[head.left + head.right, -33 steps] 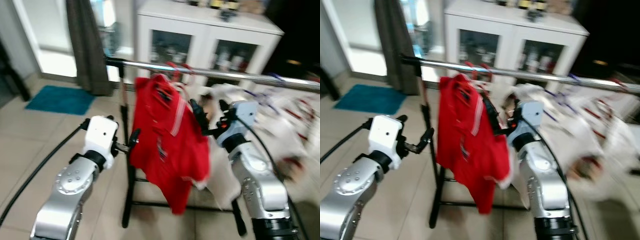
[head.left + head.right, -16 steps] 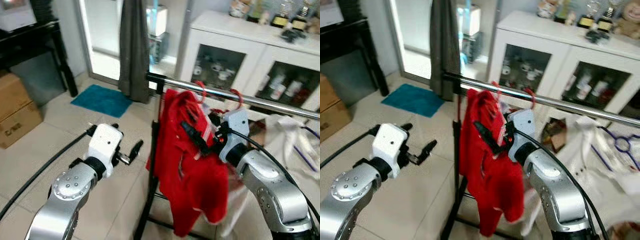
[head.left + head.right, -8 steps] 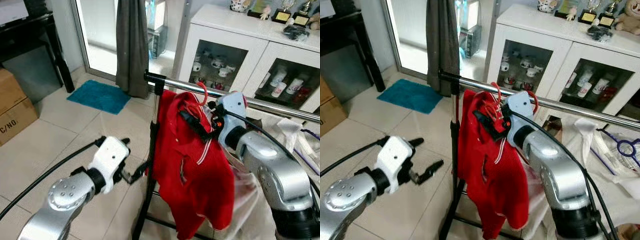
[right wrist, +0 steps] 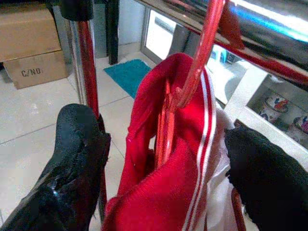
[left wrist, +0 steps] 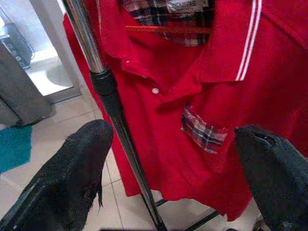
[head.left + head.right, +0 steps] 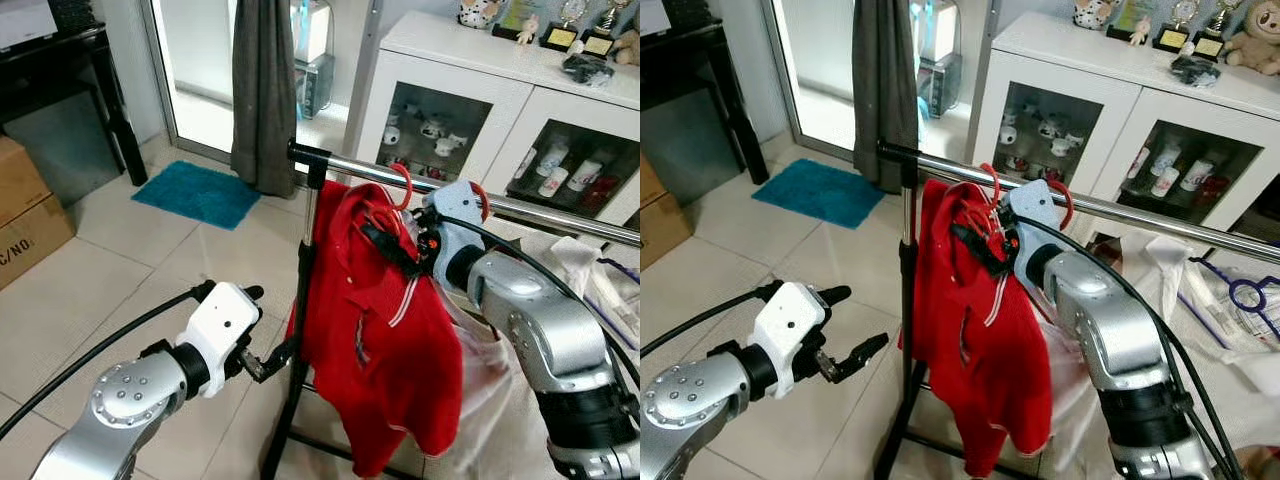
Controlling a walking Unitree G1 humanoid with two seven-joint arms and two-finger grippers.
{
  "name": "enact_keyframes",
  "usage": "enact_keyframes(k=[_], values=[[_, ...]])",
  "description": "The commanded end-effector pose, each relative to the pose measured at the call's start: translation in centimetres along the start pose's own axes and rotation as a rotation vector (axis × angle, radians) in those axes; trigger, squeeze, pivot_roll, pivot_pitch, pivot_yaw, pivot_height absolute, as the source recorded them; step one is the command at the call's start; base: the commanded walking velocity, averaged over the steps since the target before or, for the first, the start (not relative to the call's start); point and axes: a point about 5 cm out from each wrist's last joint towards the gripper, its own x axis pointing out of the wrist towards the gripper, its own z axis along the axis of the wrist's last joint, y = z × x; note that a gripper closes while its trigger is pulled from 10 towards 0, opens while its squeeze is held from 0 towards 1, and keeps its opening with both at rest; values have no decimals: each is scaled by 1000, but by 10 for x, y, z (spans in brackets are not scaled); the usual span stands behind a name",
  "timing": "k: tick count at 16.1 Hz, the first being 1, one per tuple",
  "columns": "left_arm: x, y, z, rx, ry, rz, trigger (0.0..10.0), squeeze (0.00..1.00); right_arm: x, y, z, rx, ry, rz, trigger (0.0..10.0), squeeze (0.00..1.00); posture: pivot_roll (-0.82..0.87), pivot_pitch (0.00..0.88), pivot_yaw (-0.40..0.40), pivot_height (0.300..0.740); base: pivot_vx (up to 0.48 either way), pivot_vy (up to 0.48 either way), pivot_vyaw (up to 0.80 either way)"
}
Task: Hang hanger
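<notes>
The red hanger [image 6: 987,196] now has its hook over the silver rail [image 6: 1160,220], with the red shirt [image 6: 385,330] hanging straight beside the rack's upright post [image 6: 303,290]; 1 second ago the shirt was already at the rail. The right pincer [image 4: 159,144] has loosened, its 2 fingers [image 4: 79,144] spread wide on either side of the hook, so the hanging looks done and only a clean withdrawal remains. The left pincer [image 5: 168,168] has moved in low toward the post, open and empty.
</notes>
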Motion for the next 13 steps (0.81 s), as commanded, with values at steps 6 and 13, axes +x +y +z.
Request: enact_keyframes(k=[6,13], values=[[2,-6,5,14,-14,-28,10000,0,10,-3,0,-29,6,14,0,0,6,0,-110,740,0,0,0],[3,-8,2,23,-1,-33,10000,0,17,-1,-6,-84,42,39,0,0,10,0,-115,740,0,0,0]])
